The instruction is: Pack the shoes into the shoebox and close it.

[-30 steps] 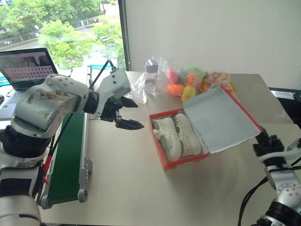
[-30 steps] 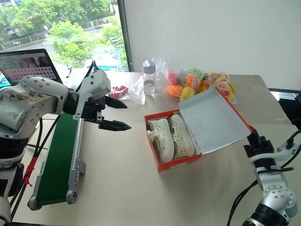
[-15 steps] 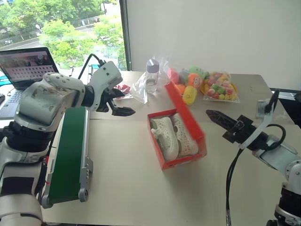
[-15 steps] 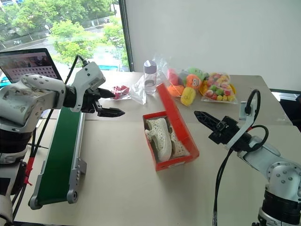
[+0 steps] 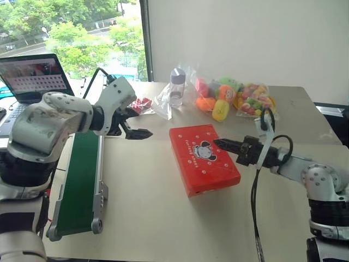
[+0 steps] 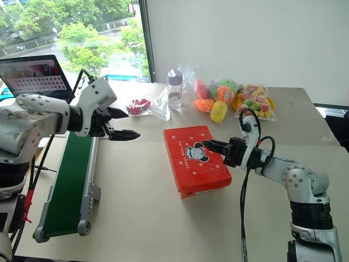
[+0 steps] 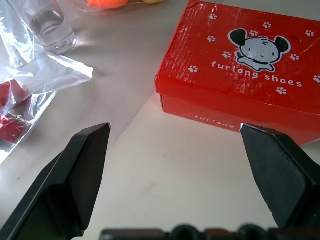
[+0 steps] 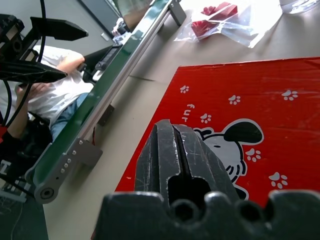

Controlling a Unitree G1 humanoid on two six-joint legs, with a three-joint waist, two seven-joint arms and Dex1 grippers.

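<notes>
The red shoebox (image 5: 203, 158) lies closed in the middle of the table, its lid with the cartoon face (image 7: 257, 47) facing up. The shoes are hidden inside it. My right gripper (image 5: 218, 143) is shut and points left, its tip just over the right part of the lid; from the right wrist, the closed fingers (image 8: 172, 135) lie right above the printed lid (image 8: 270, 95). My left gripper (image 5: 139, 123) hangs open and empty to the left of the box, above the table, with the box's far end ahead of its fingers.
A green conveyor belt (image 5: 79, 174) runs along the table's left side, with a laptop (image 5: 32, 76) behind it. At the back stand a bottle (image 5: 175, 87), a plastic bag with red pieces (image 5: 143, 103) and bagged plush toys (image 5: 234, 95). A person in white (image 8: 50, 95) sits past the conveyor.
The lid swung from fully open over to the left and now lies shut on the box. My right gripper swept left after it onto the lid. The left gripper drew back slightly left.
</notes>
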